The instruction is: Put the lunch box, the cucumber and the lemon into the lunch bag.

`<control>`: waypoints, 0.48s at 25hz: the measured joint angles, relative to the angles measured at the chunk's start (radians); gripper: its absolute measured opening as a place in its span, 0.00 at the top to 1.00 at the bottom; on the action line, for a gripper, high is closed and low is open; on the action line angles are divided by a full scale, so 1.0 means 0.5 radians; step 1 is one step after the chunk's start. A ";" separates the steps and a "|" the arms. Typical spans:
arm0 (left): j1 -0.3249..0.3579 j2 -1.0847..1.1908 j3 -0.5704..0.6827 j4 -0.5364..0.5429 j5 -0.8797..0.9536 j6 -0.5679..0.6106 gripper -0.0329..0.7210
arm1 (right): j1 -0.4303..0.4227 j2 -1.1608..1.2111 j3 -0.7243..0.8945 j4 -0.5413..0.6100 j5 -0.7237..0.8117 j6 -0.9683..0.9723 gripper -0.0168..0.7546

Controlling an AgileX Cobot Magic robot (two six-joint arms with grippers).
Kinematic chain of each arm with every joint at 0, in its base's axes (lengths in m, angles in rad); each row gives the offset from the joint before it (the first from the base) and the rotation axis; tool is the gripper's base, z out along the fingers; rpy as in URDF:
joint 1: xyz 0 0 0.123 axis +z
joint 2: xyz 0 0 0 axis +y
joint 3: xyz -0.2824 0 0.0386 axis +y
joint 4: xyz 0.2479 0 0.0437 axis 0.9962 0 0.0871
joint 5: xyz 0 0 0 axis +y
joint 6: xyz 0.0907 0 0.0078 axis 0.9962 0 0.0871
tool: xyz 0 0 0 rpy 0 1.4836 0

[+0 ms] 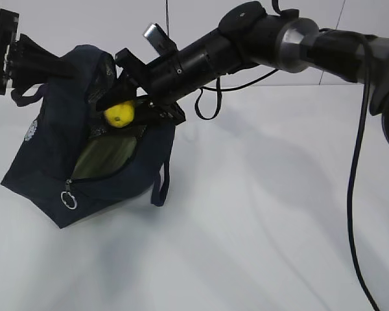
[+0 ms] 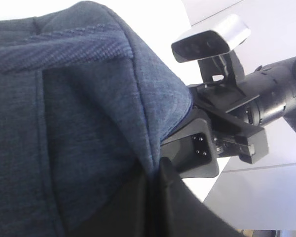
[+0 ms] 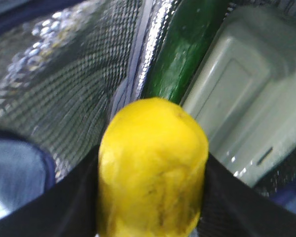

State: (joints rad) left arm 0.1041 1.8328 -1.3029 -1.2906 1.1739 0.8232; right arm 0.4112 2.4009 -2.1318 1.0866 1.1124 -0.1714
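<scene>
You had the right claw (image 1: 131, 111) clamped on the lemon (image 1: 120, 113) at the mouth of the lunch bag (image 1: 48, 155). The left claw (image 2: 155, 170) was pinched on the bag's edge, propping it open. Inside, the cucumber (image 3: 187, 49) and lunch box (image 3: 246, 98) already lay against the lining. This looked like the last item: next called for lowering, then releasing.

A plain white table (image 1: 246, 214) spreads below the pincer; behind it stands a pale wall (image 1: 117, 26), evenly lit.
</scene>
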 joint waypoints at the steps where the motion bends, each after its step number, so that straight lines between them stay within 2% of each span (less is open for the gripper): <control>1: -0.006 0.000 0.000 0.000 -0.004 0.005 0.97 | 0.002 0.000 0.000 0.000 -0.027 0.000 0.46; 8: -0.072 0.000 0.000 0.000 -0.011 0.017 0.97 | 0.006 0.000 0.000 0.006 -0.084 -0.001 0.32; 12: -0.072 0.000 0.000 0.000 -0.011 0.020 0.97 | 0.006 0.000 0.000 0.006 -0.092 -0.004 0.30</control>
State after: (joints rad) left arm 0.0681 1.8328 -1.3029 -1.2906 1.1683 0.8334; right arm 0.4143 2.4009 -2.1318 1.0897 1.0662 -0.1735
